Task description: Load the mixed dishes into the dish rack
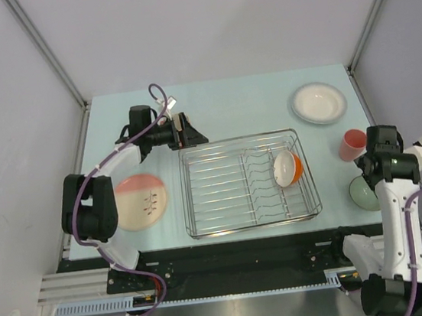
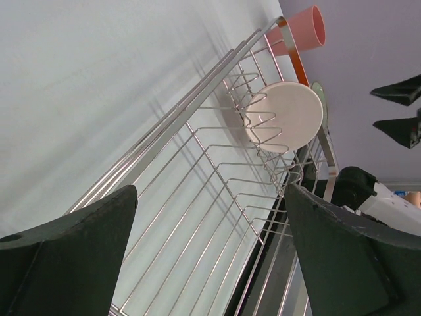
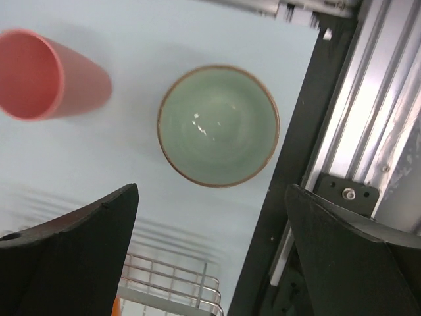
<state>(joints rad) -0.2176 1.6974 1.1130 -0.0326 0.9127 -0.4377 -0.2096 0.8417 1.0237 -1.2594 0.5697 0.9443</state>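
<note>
The dish rack [image 1: 223,191] sits mid-counter [image 1: 228,109], with the orange-and-white bowl [image 1: 287,168] propped on edge among its right-hand dividers. Just right of it are the pink tumbler [image 1: 352,144] and the pale green bowl [image 3: 218,125]. The right gripper [image 3: 212,187] is above that bowl, fingers apart and empty, and the left gripper [image 2: 210,197], also spread wide, hangs at the rack's far left corner.
</note>
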